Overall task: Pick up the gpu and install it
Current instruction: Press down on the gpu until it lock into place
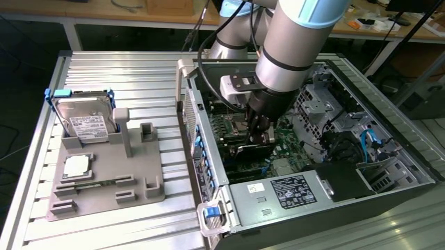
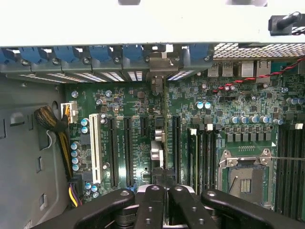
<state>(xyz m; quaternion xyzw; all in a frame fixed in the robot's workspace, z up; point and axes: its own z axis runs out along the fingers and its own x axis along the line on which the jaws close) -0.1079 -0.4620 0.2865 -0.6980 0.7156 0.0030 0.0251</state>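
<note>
We are seeing the claw [image 1: 260, 136] pinching the gpu [image 1: 251, 151] edge-on over the motherboard [image 2: 143, 129] at center frame inside the open case [image 1: 389, 156], pickup already done, seating not yet confirmed.

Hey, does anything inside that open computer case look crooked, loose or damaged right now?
Nothing stands out. The shut gripper holds the dark flat gpu card on edge above the green motherboard, in line with its slots.

The gpu [image 2: 159, 143] is held edge-on between the closed fingers [image 2: 151, 207] of the gripper [image 2: 164, 191], above the green motherboard [image 2: 228, 114] slots.
</note>
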